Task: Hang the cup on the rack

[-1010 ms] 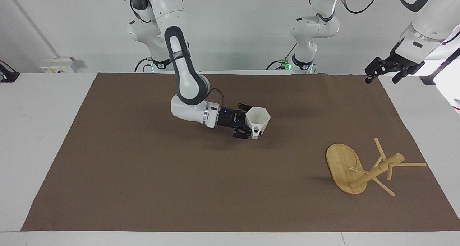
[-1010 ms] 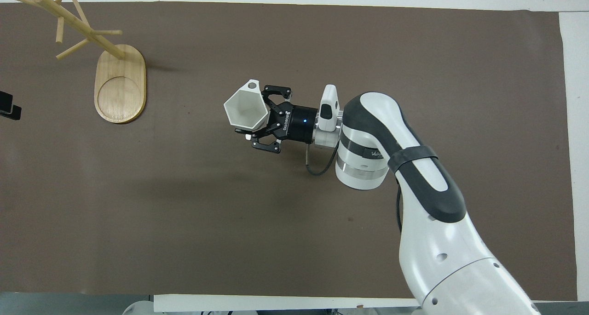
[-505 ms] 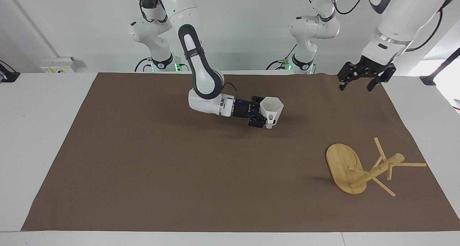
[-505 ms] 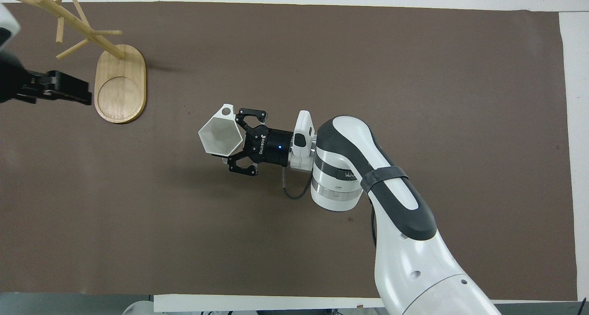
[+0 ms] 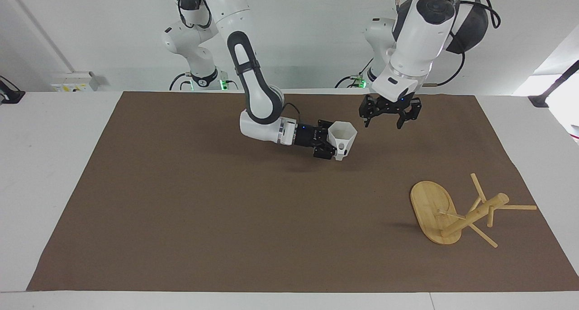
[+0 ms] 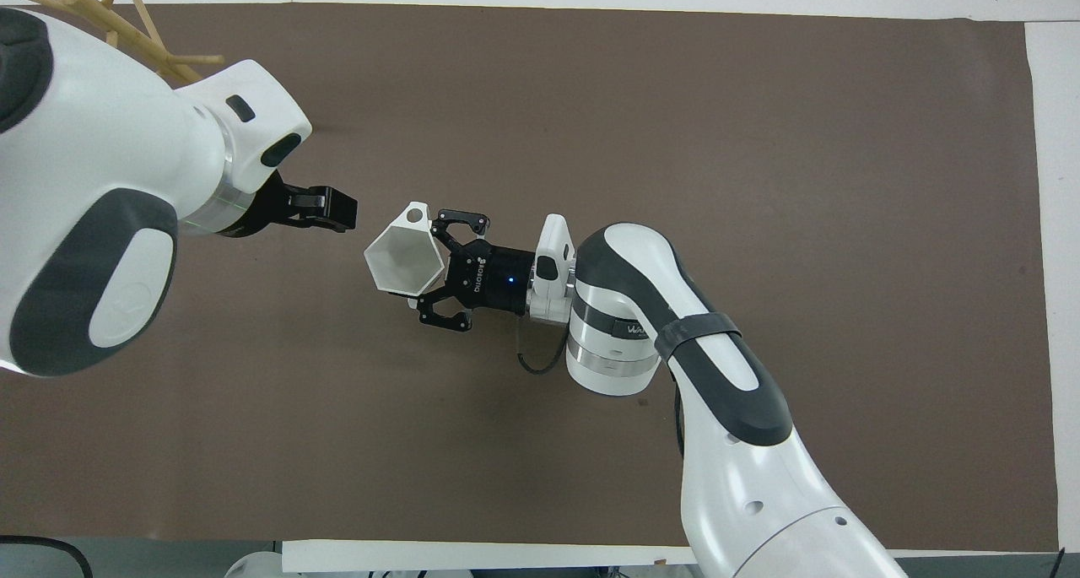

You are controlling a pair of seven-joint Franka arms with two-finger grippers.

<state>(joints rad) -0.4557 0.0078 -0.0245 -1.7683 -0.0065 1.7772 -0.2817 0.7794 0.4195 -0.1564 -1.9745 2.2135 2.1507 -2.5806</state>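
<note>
Brown mat (image 5: pixel 181 210) — right gripper (image 5: pixel 333 143) clamps cup (image 5: pixel 342 138); left gripper (image 5: pixel 384 115) spread; rack base (image 5: pixel 429 206) visible only facing.

The left gripper (image 5: pixel 383 117) has swung in beside the cup (image 5: pixel 341 136) (fingers spread).

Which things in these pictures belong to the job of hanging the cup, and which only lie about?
Belong to the job:
- cup, held in the air by the right gripper
- rack, standing toward the left arm's end of the table
- left gripper, open, in the air beside the cup

Only lying about:
- brown mat under everything; no loose items on it
</note>
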